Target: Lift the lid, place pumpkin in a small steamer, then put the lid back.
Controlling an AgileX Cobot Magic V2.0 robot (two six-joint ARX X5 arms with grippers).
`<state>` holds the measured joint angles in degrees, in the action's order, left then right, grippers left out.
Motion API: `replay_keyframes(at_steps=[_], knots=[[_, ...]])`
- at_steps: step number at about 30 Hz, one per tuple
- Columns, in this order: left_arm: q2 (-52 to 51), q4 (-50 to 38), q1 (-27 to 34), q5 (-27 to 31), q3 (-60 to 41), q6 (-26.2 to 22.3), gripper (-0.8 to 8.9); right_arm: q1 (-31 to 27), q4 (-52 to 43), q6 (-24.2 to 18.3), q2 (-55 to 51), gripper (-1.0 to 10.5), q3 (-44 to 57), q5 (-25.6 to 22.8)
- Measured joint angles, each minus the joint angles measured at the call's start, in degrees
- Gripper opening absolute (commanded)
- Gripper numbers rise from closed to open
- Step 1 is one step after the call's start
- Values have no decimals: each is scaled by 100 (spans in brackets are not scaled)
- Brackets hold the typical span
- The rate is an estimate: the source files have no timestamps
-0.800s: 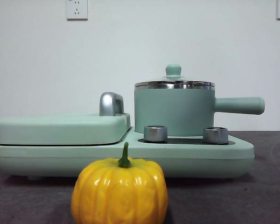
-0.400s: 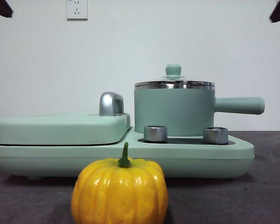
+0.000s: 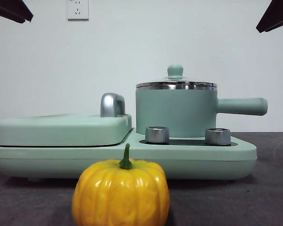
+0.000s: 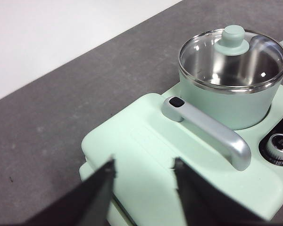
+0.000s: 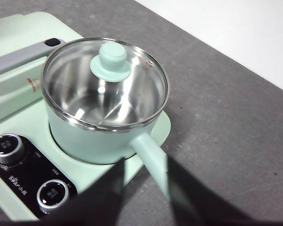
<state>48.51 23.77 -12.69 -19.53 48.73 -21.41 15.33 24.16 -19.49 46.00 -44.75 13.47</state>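
Observation:
The pumpkin (image 3: 120, 193) stands on the table at the front, before the cooker; neither wrist view shows it. The small steamer (image 3: 174, 113) sits on the cooker's right side with its side handle (image 3: 240, 106) pointing right. The lid (image 3: 176, 85) rests shut on it, and through the glass (image 5: 106, 89) the pot is empty. My left gripper (image 4: 144, 167) is open, high above the flat cover. My right gripper (image 5: 145, 164) is open, high above the steamer's handle (image 5: 151, 155). Both show as black tips at the front view's top corners (image 3: 12, 10) (image 3: 276, 16).
A wide flat mint-green cover (image 3: 61, 129) with a chrome handle (image 3: 112, 104) fills the cooker's left half. Two steel knobs (image 3: 157, 134) (image 3: 217, 136) stand in front of the steamer. The grey table (image 3: 273, 188) runs to a white wall behind.
Both arms' black tips have come further into the front view's top corners; one second ago they were out of view. The pumpkin, lid and steamer have not moved.

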Motion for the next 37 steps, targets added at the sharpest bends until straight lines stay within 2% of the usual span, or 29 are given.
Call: replay_keyframes(at_steps=[6, 11, 28, 37], knots=[[2, -57, -157, 2, 0, -55, 263, 0, -4, -28, 0, 247, 0, 0], [201, -529, -402, 2, 7, -7, 263, 0, -4, -26, 0, 247, 0, 0], [2304, -3294, -1707, 7, 20, 1032, 263, 0, -166, 26, 0, 246, -2, 0], [3285, -3633, -2120, 22, 647, 1292, 263, 0, -166, 28, 0, 246, -2, 0]])
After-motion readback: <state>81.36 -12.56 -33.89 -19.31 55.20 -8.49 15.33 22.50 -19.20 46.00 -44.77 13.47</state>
